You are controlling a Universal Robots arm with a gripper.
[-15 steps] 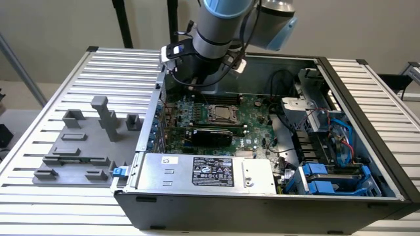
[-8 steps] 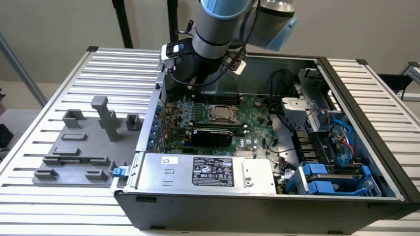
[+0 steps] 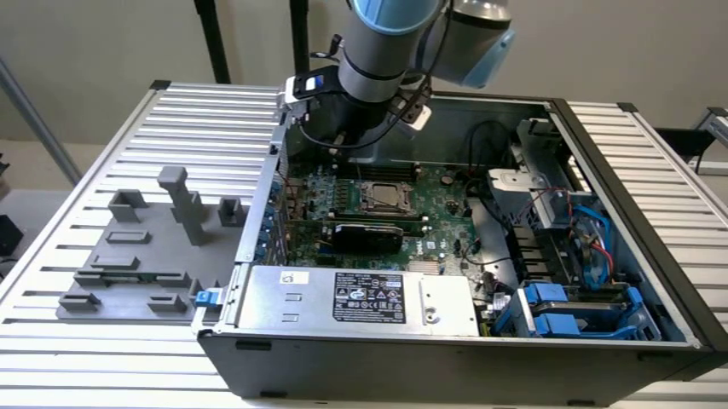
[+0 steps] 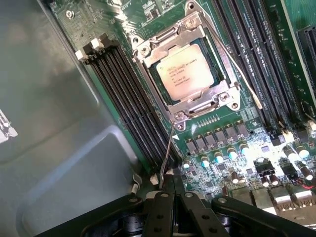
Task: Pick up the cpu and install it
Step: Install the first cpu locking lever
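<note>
Wrist view, end effector point(image 4: 173, 190) pressed together, empty, raised above socketed cpu point(image 4: 188, 70), gripper tilted

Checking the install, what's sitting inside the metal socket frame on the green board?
The cpu, silver top up, lies inside the socket frame. The contacts beneath it are covered.

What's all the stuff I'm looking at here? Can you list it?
cpu: one, silver top, seated in the motherboard socket.
socket frame: one, silver metal, around the cpu.
motherboard: one, green, inside the case.
computer case: one, dark grey, open, on the table.
power supply: one, silver, at the case's near edge.
fixture blocks: several, grey, exterior view's left.
table: one, white slatted.
gripper: one, black, shut, above the board.
</note>
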